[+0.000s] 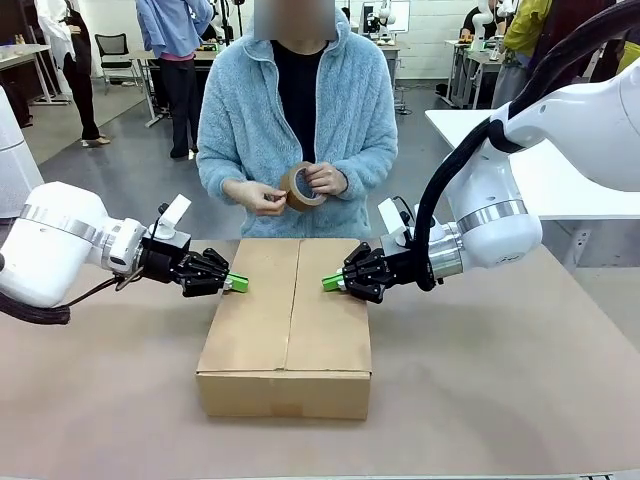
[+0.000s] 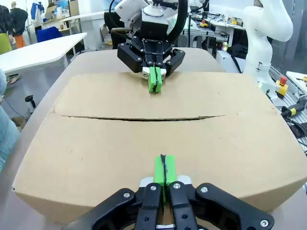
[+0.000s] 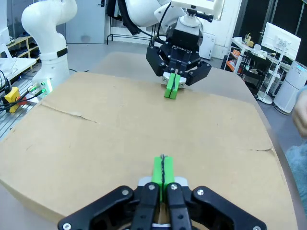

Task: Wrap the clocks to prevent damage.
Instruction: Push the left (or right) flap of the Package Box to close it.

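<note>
**Carton closed, tape still to go**

You have the brown desk [image 1: 520, 400] in front of you with one cardboard carton [image 1: 285, 340] sitting in the middle of it. Its two top flaps are folded down and meet along a seam [image 2: 139, 118] that runs away from you toward the person; no tape shows on that seam. The clocks are not to be seen; judging by the shut flaps, they are probably inside the carton, but you cannot confirm that from here.

The left gripper [image 1: 238, 284] presses on the carton's left top edge and the right gripper [image 1: 331, 282] on the right top edge, facing each other across the lid. On both, the green fingers are squeezed together with nothing between them, seemingly used just to hold the flaps flat.

Across the desk the person holds a brown tape roll [image 1: 301, 187] in both hands. The wrapping looks finished; sealing the seam appears to be what remains.
</note>
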